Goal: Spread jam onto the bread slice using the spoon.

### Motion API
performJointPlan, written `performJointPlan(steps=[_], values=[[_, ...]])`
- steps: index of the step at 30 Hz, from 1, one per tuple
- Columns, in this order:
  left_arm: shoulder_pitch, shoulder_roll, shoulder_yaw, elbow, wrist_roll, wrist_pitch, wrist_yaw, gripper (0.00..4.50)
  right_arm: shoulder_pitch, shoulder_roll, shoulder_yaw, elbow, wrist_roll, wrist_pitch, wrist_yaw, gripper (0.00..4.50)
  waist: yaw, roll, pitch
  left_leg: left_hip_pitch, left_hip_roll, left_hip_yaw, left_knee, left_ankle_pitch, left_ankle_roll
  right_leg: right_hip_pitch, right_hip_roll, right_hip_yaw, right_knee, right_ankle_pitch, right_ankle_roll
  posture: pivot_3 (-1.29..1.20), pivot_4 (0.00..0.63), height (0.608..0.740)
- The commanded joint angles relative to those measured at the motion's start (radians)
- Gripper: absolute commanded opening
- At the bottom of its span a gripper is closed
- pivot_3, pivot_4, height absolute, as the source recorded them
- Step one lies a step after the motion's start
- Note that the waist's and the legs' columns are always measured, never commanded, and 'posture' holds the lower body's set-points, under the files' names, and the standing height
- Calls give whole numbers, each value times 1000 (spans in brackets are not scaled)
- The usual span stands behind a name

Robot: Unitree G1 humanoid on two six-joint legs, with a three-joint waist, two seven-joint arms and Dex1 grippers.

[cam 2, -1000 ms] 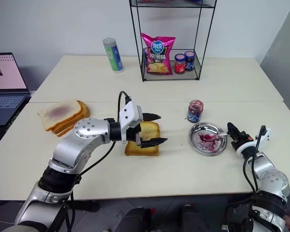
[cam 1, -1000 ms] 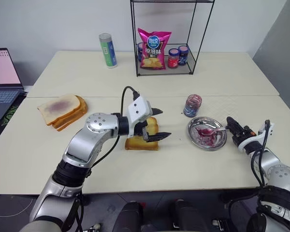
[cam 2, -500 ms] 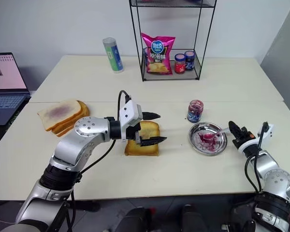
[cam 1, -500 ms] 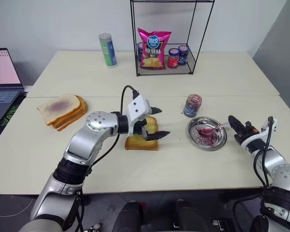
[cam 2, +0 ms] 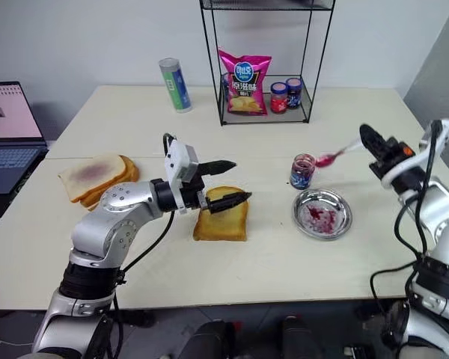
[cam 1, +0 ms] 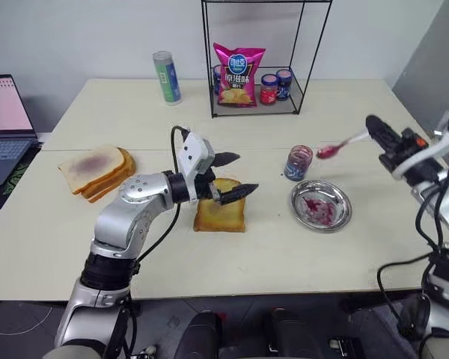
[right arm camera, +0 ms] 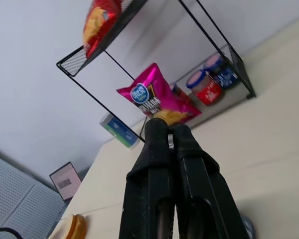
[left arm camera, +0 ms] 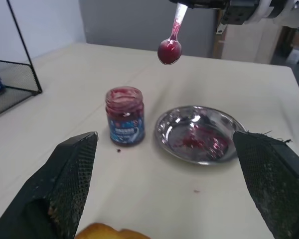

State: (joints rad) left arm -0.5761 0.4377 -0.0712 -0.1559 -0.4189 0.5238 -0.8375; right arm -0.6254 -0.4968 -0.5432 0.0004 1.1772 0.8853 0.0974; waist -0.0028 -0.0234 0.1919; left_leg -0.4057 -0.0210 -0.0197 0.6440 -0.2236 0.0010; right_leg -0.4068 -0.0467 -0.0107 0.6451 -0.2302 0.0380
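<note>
While the right gripper clamps the spoon handle, its jam-loaded bowl hangs above the open jar. The left gripper is spread wide over the bread slice, fingers clear of it.

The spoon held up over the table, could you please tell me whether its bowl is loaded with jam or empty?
Loaded. The spoon carries a glossy dark red blob of jam in its bowl, raised in the air above the open jar and the metal dish.
</note>
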Motion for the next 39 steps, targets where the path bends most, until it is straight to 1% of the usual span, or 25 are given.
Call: performJointPlan(steps=[1,5,6,12,14,21,32,36,39], values=[[-32,-27,20,0,3,-31,37,4500,-96,-27,50,63,-111,-87,39,11,0,0,0,0,0,0,0,0,0,0,0,0,0,0,0,0,150,740],[-36,-53,11,-12,-2,-31,64,4500,-166,-17,111,156,-219,-155,84,11,0,0,0,-2,-1,1,0,-1,1,-2,0,0,0,1,-1,0,150,740],[-36,-56,10,-14,-2,-30,66,4500,-171,-16,121,166,-234,-161,100,11,0,0,0,-2,-1,1,0,-1,1,-3,0,0,0,3,-3,0,150,740],[-13,-68,3,-57,-9,-11,89,4500,-159,-22,251,186,-402,-233,214,11,0,0,0,-4,0,0,0,-1,1,-4,0,0,0,3,-4,0,150,740],[-11,-67,4,-62,-10,-8,92,4500,-156,-16,266,187,-424,-240,242,11,0,0,0,-4,0,0,0,-1,1,-4,0,0,0,3,-4,0,150,740],[-1,-59,-8,-81,-1,1,96,4500,-155,-10,343,222,-570,-339,326,11,0,0,0,-4,0,0,1,-1,1,-4,0,0,0,3,-4,0,150,740],[-5,-61,-10,-90,-9,7,98,4500,-161,3,429,276,-761,-500,403,11,0,0,0,-3,-1,0,1,-1,1,-4,0,0,0,3,-4,0,150,740],[-12,-60,-14,-88,-5,3,97,4500,-133,0,514,305,-880,-601,443,11,-1,0,0,-3,0,0,1,-1,1,-4,0,0,0,3,-4,0,150,740],[-13,-60,-12,-88,-5,3,98,4500,-128,10,525,334,-911,-628,450,11,-1,0,0,-3,-1,0,1,-1,1,-4,0,0,0,3,-4,0,150,740]])
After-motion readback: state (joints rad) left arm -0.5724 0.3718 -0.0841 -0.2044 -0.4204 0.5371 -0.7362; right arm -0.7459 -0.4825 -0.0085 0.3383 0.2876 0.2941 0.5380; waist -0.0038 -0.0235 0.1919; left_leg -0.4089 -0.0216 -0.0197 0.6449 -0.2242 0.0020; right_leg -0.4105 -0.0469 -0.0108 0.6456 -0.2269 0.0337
